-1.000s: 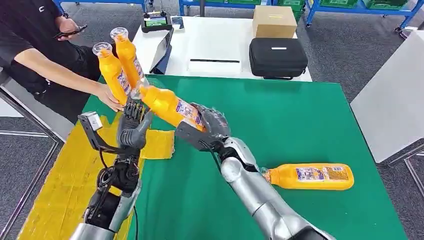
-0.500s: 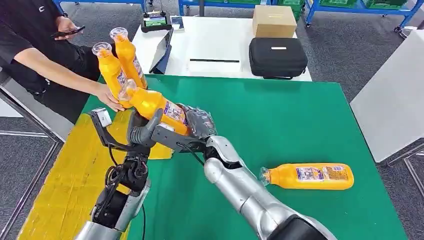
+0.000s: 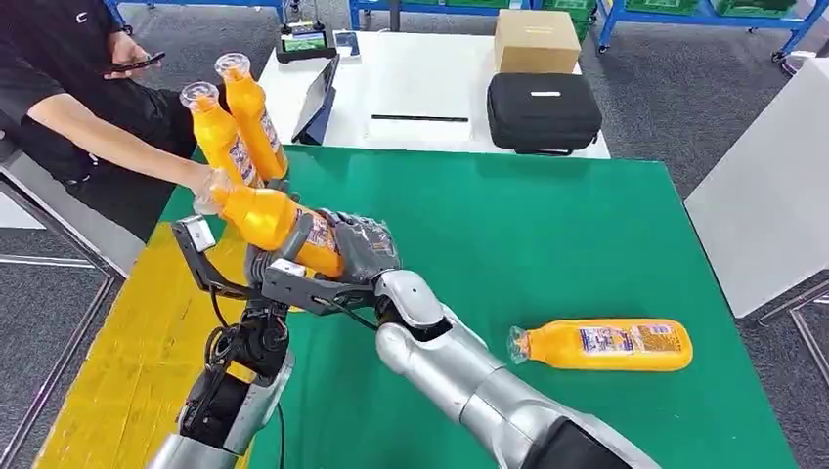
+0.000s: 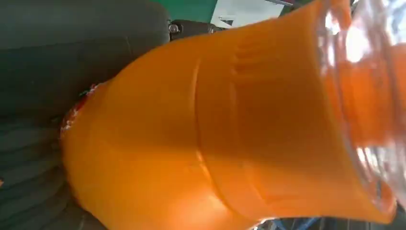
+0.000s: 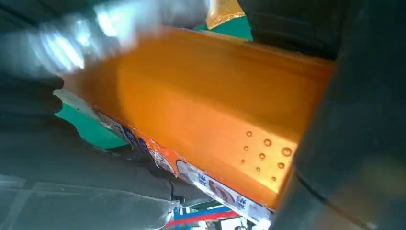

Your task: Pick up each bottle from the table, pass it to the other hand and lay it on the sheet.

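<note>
In the head view, the right hand (image 3: 357, 249) holds an orange bottle (image 3: 269, 220) by its lower part, above the left edge of the green table (image 3: 547, 254). The bottle is tilted, with its clear cap toward the person's hand (image 3: 200, 181). The left hand (image 3: 269, 264) is just under the bottle; it is not possible to tell if its fingers grip it. A second bottle (image 3: 601, 344) lies on its side on the green table, well apart from the hands. The yellow sheet (image 3: 137, 342) covers the table's left side. The person holds two more bottles (image 3: 235, 127) upright.

In the left wrist view, the held bottle (image 4: 230, 129) rests against the dark fingers (image 4: 72, 62).

In the right wrist view, dark fingers (image 5: 344, 120) wrap the bottle (image 5: 201, 110).
</note>
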You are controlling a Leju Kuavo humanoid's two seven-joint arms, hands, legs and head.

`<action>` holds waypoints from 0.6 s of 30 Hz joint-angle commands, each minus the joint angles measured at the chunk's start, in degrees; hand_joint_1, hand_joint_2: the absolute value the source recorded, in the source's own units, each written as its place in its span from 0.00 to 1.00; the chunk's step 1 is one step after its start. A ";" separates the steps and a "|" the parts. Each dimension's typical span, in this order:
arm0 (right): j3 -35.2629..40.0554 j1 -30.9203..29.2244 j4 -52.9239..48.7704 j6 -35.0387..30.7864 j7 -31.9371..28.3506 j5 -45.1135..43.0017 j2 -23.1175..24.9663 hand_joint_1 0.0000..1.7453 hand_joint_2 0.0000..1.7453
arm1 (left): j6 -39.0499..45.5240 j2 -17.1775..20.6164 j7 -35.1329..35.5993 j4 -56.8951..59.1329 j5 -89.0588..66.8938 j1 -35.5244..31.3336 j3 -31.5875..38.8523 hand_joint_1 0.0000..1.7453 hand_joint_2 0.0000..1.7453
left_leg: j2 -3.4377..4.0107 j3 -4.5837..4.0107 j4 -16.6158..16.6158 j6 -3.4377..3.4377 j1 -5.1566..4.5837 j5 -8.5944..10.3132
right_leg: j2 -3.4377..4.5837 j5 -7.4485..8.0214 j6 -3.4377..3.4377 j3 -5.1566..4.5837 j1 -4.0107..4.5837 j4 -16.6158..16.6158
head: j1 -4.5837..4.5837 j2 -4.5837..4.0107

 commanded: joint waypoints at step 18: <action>18.73 5.24 3.79 3.46 -0.54 -6.56 -0.11 1.00 1.00 | 7.64 -1.17 -3.91 2.72 -4.09 -4.52 -1.39 1.00 1.00 | -0.26 0.01 0.00 -0.12 0.09 -0.02 | -0.35 -0.10 -0.03 0.09 0.10 -0.05 | 0.00 0.00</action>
